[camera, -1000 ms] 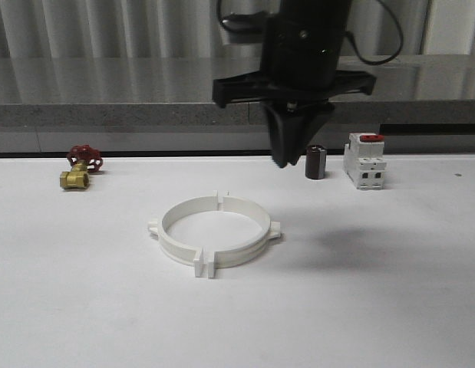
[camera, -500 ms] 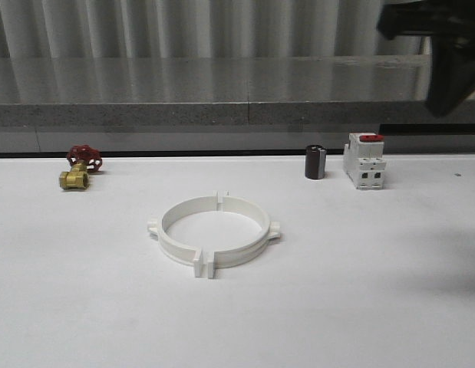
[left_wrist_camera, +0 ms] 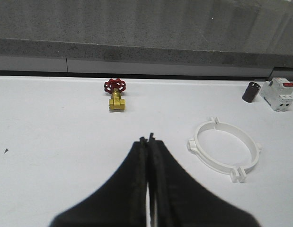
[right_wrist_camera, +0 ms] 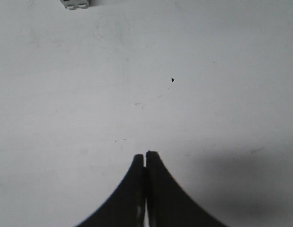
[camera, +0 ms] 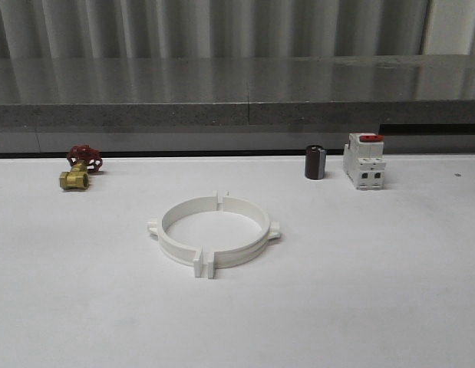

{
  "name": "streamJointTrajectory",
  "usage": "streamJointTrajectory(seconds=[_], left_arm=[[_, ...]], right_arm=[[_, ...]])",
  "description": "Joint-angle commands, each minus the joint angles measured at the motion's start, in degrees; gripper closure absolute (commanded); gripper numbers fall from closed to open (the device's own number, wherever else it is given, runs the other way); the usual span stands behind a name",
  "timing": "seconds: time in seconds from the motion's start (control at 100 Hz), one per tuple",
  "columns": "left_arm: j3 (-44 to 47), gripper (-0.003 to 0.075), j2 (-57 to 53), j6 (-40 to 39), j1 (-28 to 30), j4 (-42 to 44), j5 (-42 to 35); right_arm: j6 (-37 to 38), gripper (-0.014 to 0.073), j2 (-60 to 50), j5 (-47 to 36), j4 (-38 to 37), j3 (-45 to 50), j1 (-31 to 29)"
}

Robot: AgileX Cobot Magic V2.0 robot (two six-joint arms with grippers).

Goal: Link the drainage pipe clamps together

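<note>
The two white drainage pipe clamps (camera: pixel 214 231) lie on the white table as one closed ring, their end flanges meeting at the near and far sides. That ring of clamps (left_wrist_camera: pixel 225 151) also appears in the left wrist view, off to one side of my left gripper (left_wrist_camera: pixel 147 139). The left gripper is shut with nothing between its black fingers, well back from the ring. My right gripper (right_wrist_camera: pixel 145 154) is shut too, empty, hanging over bare white table.
A brass valve with a red handwheel (camera: pixel 81 168) sits at the back left. A dark cylinder (camera: pixel 315 162) and a white breaker with a red switch (camera: pixel 364 161) stand at the back right. A grey ledge runs behind the table.
The right arm, which hung near the ring a second ago, swung right and up and has left the front view. The ring has not moved.
</note>
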Motion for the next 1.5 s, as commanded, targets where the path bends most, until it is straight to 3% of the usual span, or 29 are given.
streamJointTrajectory(seconds=[0.0, 0.8, 1.09, 1.22, 1.49], left_arm=[[-1.57, 0.074, 0.55, -0.44, 0.14, -0.44, -4.41], [-1.57, 0.074, 0.55, -0.44, 0.14, -0.44, -4.41], [-1.57, 0.074, 0.55, -0.44, 0.14, -0.44, -4.41], [-1.57, 0.074, 0.46, -0.44, 0.14, -0.44, -4.49], [-1.57, 0.074, 0.46, -0.44, 0.14, -0.44, -4.49]], right_arm=[[-0.68, 0.0662, -4.64, -4.05, -0.77, 0.37, -0.58], [-0.68, 0.0662, -46.54, -15.09, -3.32, 20.73, -0.58], [-0.68, 0.0662, -59.75, -23.5, -6.23, 30.04, -0.58], [-0.68, 0.066, -59.31, -27.86, -6.23, 34.18, -0.58], [-0.68, 0.066, -59.5, -46.69, -5.36, 47.03, -0.58]])
